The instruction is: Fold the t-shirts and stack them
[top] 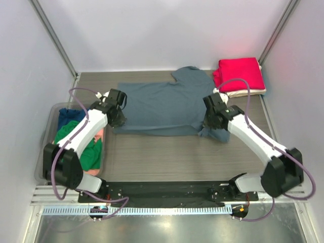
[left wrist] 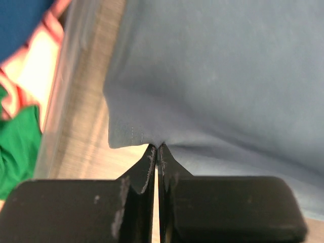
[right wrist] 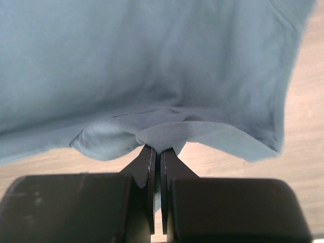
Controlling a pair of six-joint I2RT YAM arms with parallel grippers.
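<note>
Seen from above, a large grey-blue t-shirt [top: 162, 104] lies spread flat and sideways in the middle of a wood-grain desk [top: 152, 162], with its hem to the left and its sleeves to the right. Both arms reach to its near edge. The left gripper [left wrist: 158, 148] is clenched on the near hem corner, puckering the cloth into a small peak. The right gripper [right wrist: 157, 150] is clenched on a rolled fold of cloth by the near sleeve. Holding the same long edge at both ends probably lets the arms lift it evenly and lay it back down flat and straight. In the far right corner a folded red t-shirt [top: 240, 75] sits on a cream t-shirt [top: 251, 92], likely the start of the stack. On the left, a clear plastic bin [top: 44, 147] holds crumpled green [top: 76, 144], navy [top: 68, 117] and salmon-pink [top: 99, 135] shirts, apparently waiting to be folded.
</note>
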